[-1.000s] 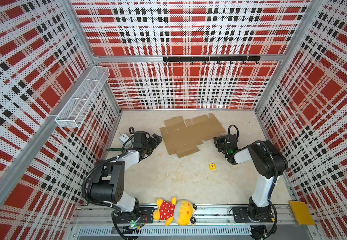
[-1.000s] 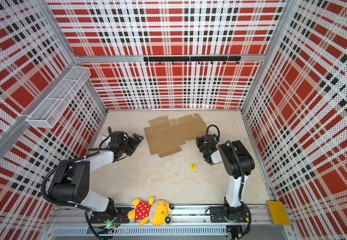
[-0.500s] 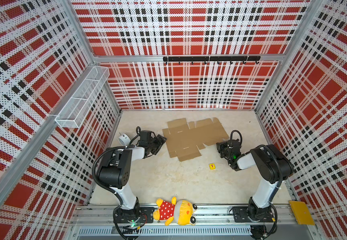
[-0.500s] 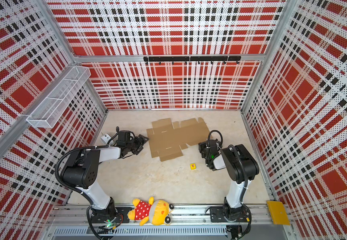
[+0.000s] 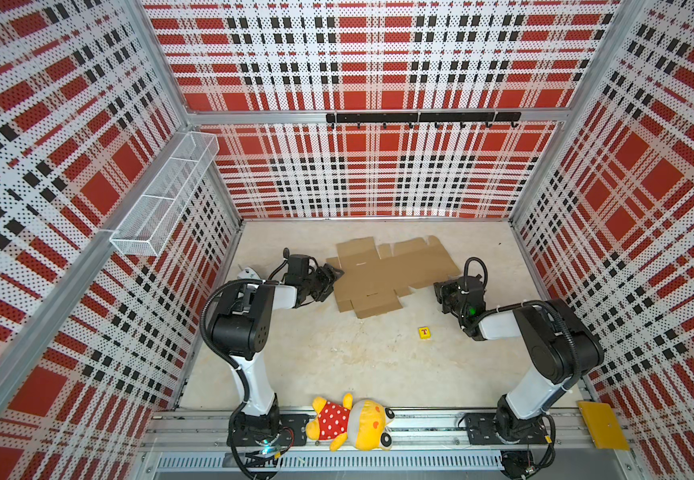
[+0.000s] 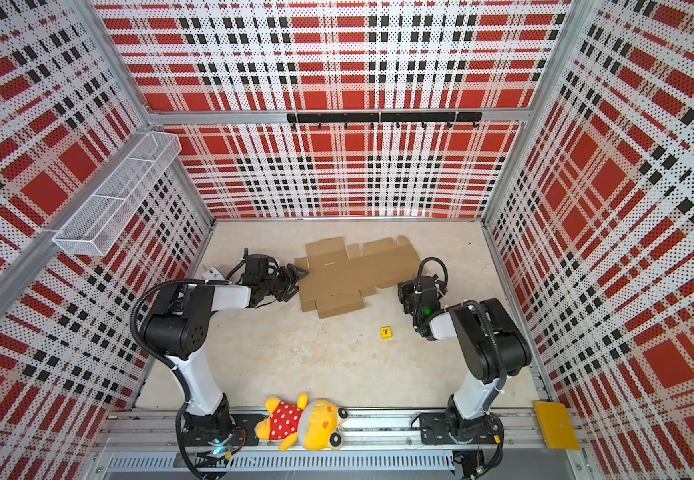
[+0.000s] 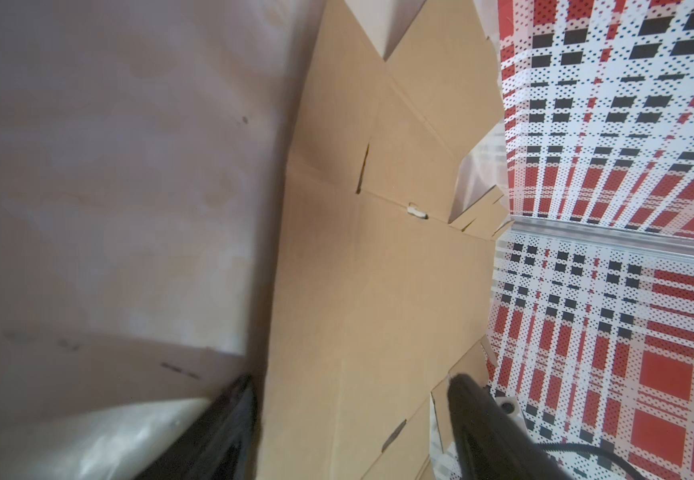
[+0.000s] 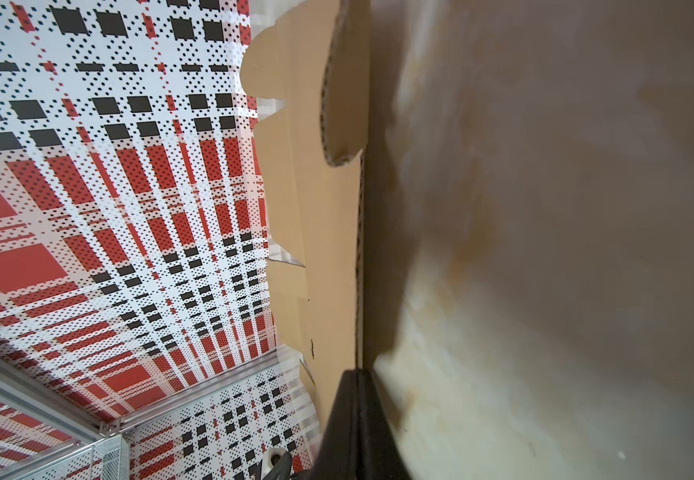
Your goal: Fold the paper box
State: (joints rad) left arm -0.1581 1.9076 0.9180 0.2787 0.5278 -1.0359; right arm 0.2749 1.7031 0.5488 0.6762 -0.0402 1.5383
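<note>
**Left claw (image 5: 334, 275) wide at one end of the paper box (image 5: 382, 274), right claw (image 5: 441, 291) closed at the other**

The left claw lies low over the bench (image 5: 337, 357) with its jaws well apart. In the left wrist view its two black fingers (image 7: 478, 415) straddle the left end of the box. One is down at the bench by the cardboard's edge and the other is above the sheet. Neither finger clearly presses on the cardboard.

The right claw is closed tight. In the right wrist view the corrugated near right edge of the box runs straight into the claw's tip. That edge stands a little off the bench, with shadow under it. Whether cardboard is pinched between the fingers I cannot tell.

The box lies in the far middle of the bench, between the two claws. It is an unfolded brown sheet with its flaps, tabs and slots spread out.

Nearer than the box and right of the middle, a small yellow block (image 5: 424, 332) with a red T sits apart from both the box and the right claw.

A white wire basket (image 5: 162, 195) hangs high on the left wall, split into three compartments. Through its mesh only the plaid wall shows. A black hook rail (image 5: 420, 118) runs along the far wall.

On the metal rail at the near edge, a yellow plush toy (image 5: 349, 422) in a red spotted dress lies between the two arm bases. A flat yellow plate (image 5: 603, 424) lies at the near right corner.
</note>
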